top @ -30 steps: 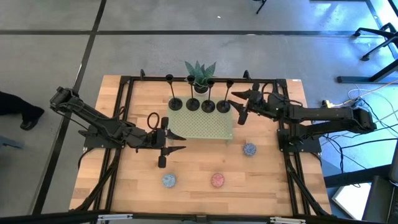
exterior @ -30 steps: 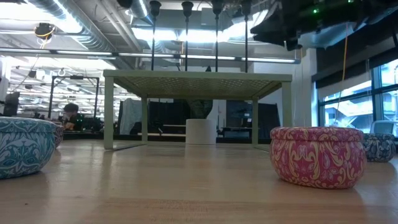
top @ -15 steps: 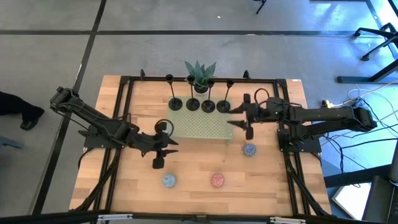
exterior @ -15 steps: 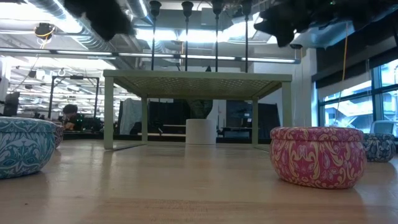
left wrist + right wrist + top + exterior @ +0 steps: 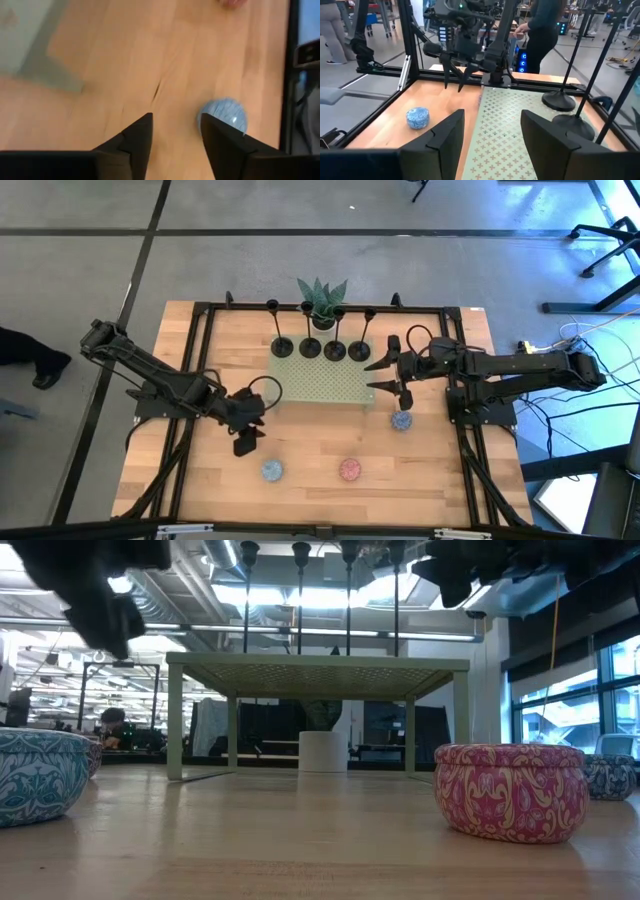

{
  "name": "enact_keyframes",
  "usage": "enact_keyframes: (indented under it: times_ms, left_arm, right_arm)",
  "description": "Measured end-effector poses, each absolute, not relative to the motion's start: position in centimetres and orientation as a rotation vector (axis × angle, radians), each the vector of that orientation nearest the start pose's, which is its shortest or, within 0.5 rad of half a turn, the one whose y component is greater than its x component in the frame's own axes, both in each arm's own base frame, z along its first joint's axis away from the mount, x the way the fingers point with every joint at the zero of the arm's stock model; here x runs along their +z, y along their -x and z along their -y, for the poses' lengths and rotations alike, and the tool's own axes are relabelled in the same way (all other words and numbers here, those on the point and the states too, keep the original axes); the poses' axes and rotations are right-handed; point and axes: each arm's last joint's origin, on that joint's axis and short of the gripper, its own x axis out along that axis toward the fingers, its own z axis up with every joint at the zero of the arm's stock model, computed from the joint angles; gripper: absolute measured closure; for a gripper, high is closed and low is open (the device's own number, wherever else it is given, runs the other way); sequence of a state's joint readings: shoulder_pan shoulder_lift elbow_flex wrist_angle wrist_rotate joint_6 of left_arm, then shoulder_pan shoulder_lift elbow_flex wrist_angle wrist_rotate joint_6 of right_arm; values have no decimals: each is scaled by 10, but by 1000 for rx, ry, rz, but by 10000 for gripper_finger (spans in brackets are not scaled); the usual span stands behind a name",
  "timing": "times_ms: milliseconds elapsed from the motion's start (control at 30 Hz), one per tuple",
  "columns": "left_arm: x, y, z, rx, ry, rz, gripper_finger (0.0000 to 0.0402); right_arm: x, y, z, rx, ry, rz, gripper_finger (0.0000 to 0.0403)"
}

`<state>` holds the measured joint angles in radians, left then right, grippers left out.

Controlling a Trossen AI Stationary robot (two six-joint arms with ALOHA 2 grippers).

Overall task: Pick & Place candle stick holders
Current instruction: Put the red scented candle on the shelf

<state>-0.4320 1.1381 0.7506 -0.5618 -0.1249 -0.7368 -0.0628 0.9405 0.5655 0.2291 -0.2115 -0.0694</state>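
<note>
Standing in a row, four black round-based candle stick holders (image 5: 320,346) occupy the pale green perforated metal shelf (image 5: 322,379), just beyond the right tool (image 5: 385,375), fingers spread and empty. Left tool (image 5: 243,442), also spread, hangs over the wooden bench (image 5: 310,450) near a blue patterned round tin (image 5: 271,470).

Table (image 5: 320,470): light wood planks, smooth satin finish. Shelf (image 5: 325,383): pale green perforated metal, matt. Candle stick holders (image 5: 334,350): matt black metal. Tins (image 5: 510,790): glossy patterned finish.
</note>
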Motion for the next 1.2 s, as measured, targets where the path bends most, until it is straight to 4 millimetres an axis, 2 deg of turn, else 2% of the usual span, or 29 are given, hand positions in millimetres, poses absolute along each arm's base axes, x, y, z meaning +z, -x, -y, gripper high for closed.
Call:
enact_keyframes:
  times_ms: [167,300,367,500,767,1033,1200]
  left_arm:
    - [219,-183,82,162,470,-1137,190]
    - [212,-165,73,323,407,-1298,156]
    - [211,-159,68,392,353,-1334,141]
    - [210,-156,60,457,367,-1379,120]
    - [201,-162,42,475,382,-1365,109]
    - [175,-159,30,417,376,-1392,109]
    - [173,-160,27,399,366,-1386,109]
  right_arm:
    - [269,-209,7,154,59,-139,203]
    - [269,-209,7,154,63,-138,203]
    - [269,-209,7,155,75,-137,203]
    - [269,-209,7,156,78,-137,203]
    - [271,-210,7,155,80,-117,203]
    - [271,-210,7,154,81,-115,203]
    - [271,-210,7,154,81,-116,203]
